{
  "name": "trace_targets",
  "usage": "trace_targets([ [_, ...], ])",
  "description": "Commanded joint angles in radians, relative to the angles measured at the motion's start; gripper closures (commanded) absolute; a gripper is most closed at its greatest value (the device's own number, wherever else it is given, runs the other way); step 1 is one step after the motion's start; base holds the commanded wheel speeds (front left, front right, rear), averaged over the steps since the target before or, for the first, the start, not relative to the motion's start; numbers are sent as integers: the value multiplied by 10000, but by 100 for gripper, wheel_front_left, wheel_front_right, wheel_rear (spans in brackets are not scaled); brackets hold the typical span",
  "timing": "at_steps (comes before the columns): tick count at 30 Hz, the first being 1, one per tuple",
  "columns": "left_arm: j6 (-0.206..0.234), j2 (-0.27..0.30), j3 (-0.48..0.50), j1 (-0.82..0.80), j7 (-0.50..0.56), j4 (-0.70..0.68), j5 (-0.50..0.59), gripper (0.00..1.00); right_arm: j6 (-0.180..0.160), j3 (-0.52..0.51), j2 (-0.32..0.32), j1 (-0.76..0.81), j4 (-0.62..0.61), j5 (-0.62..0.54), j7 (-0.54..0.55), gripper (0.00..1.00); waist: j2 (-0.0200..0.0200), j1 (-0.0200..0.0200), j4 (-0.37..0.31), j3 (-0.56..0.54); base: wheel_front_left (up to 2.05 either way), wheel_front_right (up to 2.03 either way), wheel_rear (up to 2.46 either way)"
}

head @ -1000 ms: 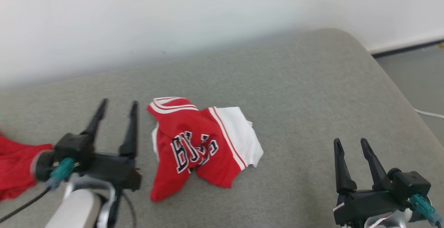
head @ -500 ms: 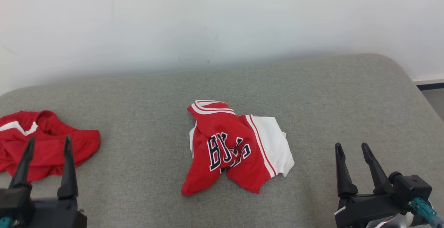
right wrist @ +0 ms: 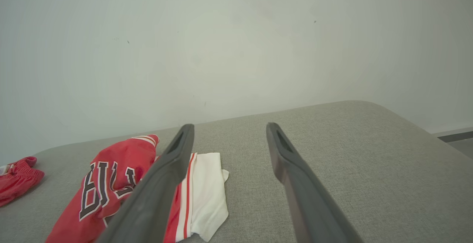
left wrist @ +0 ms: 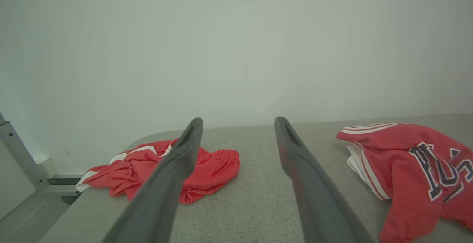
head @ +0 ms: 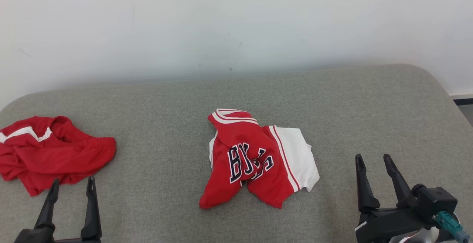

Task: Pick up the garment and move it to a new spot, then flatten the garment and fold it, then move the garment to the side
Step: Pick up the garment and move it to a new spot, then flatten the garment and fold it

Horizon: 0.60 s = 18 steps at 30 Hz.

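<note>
A crumpled red and white jersey (head: 258, 158) with dark lettering lies in the middle of the grey padded surface (head: 166, 117). It also shows at the right of the left wrist view as the jersey (left wrist: 406, 161) and at the lower left of the right wrist view as the jersey (right wrist: 111, 184). My left gripper (head: 72, 182) stands open at the near left, well left of the jersey, holding nothing; its own view shows the left gripper (left wrist: 238, 121) with fingers apart. My right gripper (head: 372, 158) is open and bare at the near right, just right of the jersey, seen also as the right gripper (right wrist: 230, 126).
Bunched red shorts with a white stripe (head: 51, 150) lie at the far left, just beyond my left fingers; they show as shorts (left wrist: 218, 163) and shorts (right wrist: 16, 178). A pale wall backs the surface. Its rounded right edge drops to the floor (head: 466, 106).
The head camera has swung, so the whole picture has shifted right. My left gripper has drawn back from beside the shorts toward the near edge. The right gripper has moved a little closer to the jersey, which stays put.
</note>
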Motion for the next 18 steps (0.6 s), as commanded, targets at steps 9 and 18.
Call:
trace_targets([
  [9, -228, -785, 573, 130, -49, 394, 742, 0, 34, 43, 5, 153, 87, -95, 13, 0, 0, 0, -74, -130, 0, 0, 0],
  [18, -719, -705, 262, 141, 178, 1255, 950, 0, 34, 25, 4, 240, 240, -123, 62, 0, 0, 0, -48, -337, 0, 0, 0],
])
